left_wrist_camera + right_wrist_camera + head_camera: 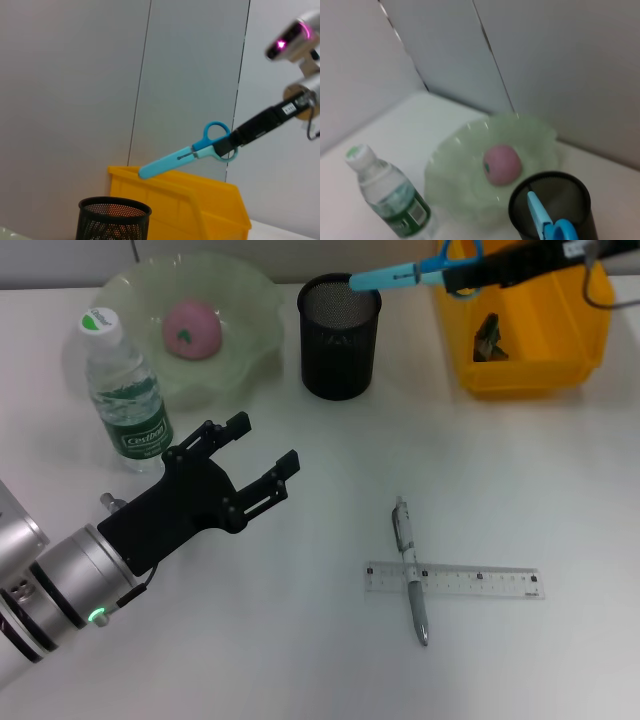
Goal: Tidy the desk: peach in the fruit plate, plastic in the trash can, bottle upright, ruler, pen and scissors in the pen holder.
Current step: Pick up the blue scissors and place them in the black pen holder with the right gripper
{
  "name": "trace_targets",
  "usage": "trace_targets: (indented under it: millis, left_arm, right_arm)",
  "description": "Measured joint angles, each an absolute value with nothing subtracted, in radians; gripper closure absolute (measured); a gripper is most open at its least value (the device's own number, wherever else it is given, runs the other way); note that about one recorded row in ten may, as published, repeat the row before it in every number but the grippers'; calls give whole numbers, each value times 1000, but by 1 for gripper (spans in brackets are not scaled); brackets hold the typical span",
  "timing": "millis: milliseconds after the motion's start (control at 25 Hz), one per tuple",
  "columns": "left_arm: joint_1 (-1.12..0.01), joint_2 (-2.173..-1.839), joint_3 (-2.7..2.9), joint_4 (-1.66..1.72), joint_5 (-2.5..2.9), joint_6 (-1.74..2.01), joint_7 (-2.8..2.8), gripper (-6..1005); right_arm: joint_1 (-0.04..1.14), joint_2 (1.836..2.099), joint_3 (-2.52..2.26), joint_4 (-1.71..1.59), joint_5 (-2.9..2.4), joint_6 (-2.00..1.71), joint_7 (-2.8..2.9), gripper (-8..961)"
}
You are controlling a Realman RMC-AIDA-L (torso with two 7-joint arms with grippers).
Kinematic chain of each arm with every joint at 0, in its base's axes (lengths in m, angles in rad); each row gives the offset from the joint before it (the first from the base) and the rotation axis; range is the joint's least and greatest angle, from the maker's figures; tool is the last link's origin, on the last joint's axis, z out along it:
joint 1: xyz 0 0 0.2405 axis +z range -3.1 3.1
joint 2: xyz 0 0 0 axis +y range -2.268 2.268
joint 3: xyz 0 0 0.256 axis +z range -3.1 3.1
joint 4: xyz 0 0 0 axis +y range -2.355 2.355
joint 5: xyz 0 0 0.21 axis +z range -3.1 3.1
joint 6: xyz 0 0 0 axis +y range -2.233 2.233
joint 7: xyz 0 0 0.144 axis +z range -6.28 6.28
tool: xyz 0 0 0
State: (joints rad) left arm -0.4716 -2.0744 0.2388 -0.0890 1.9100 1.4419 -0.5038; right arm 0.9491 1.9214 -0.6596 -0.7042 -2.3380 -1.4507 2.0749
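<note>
Right gripper (462, 278): closed on the handle end of the blue scissors (400, 276), at the far right of the desk, raised above it.
Scissors: held nearly level, blade tip over the rim of the black mesh pen holder (339, 335); in the left wrist view the sheathed blades (165, 164) slant down toward the holder's mouth, not yet inside.
Handling of scissors: judged light and stiff, with smooth plastic that may slip. The handle loops (216, 135) give the surest hold, and the grip is there. The blades need tipping further down before release, or the rim may be struck and the light holder knocked over.
Left gripper (245, 464): fingers spread wide, nothing held, hovering over the near left of the desk, just right of the water bottle (122, 392).
Bottle: already upright, left of the pen holder, beside the pale green fruit plate (255, 300).
Peach (191, 328): resting in the fruit plate, at far left.
Pen (409, 569): lying on the near middle of the desk, across the clear ruler (480, 581), touching it.
Ruler handling: judged thin, flat and hard to lift from the surface; an end or edge would be the place to pinch.
Yellow bin (560, 345): at far right, a dark scrap (488, 337) inside, likely the plastic.
</note>
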Motion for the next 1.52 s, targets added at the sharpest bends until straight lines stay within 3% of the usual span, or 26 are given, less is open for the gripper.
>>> trace_targets:
  millis: [200,560,840,1240,1440,1520]
  left_arm:
    - [-469,-2075,239,-80,1910,1435,-503,212]
    - [-463,-2074,239,-72,1910,1435,-502,211]
    - [-454,-2073,239,-53,1911,1433,-502,212]
    - [-450,-2072,231,-46,1908,1431,-511,211]
    - [-450,-2072,237,-42,1913,1432,-512,211]
    - [-451,-2069,242,-28,1929,1440,-524,211]
  right_arm:
    - [1097,1931,-793,-701,-2491,-1376,2252,809]
    - [1169,1954,-912,-636,-2549,-1281,2309,787]
    - [1181,1990,-971,-622,-2573,-1187,2333,770]
    - [1182,1999,-973,-631,-2574,-1159,2337,746]
    - [1150,2020,-968,-696,-2557,-1149,2312,513]
    - [1100,2041,-966,-787,-2509,-1172,2282,491]
